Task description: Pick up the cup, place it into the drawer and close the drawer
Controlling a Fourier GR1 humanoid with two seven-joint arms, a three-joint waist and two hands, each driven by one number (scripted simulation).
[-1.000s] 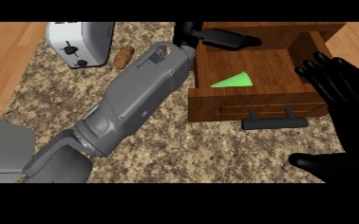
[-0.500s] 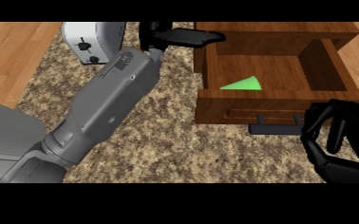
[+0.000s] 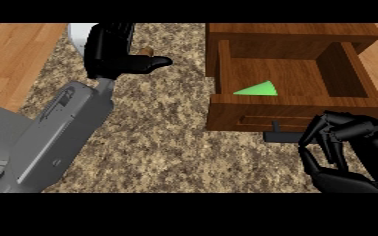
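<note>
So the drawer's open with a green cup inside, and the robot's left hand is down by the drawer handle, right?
Not quite. The head view shows the right hand by the drawer's handle; the left hand is off across the counter. The drawer is open, with the green cup inside.

Even, fairly bright light fell across the surface [image 3: 170, 130], with no glare anywhere. The drawer [image 3: 288, 80] was shaded darker along its inner walls, and a soft shadow lay under its front. My right hand [image 3: 336, 150] looked almost pure black, its details hard to read. Nothing seemed blurred or warped at the edges.
</note>
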